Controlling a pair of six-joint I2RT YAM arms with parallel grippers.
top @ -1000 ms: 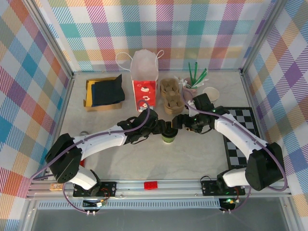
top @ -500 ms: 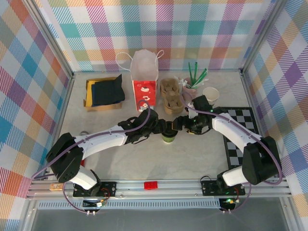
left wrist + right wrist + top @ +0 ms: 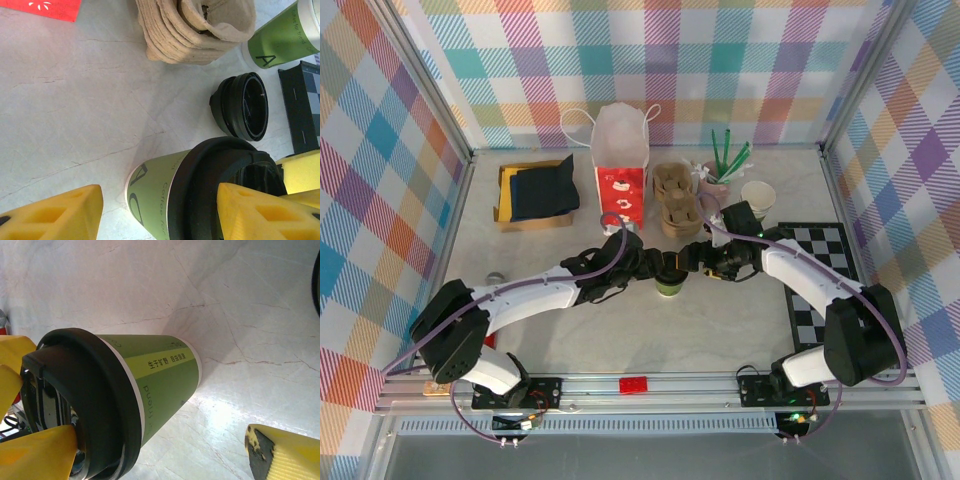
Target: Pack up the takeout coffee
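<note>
lidded coffee on the counter, not yet packed
the takeout coffee (image 3: 668,283) stands between the left fingers (image 3: 646,267) and right fingers (image 3: 694,258), both spread and released, neither clamping it; gripping and moving it to the paper bag (image 3: 620,155) beyond them looks undone.

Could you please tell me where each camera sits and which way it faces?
Top external: above and behind the arms, facing down onto the table; both arms show, left gripper and right gripper flanking the takeout coffee.
Left wrist: low, facing rightward past its yellow fingers at the coffee's lid.
Right wrist: low, facing leftward between its yellow fingers at the coffee's side.
Shared: every view holds the coffee.
</note>
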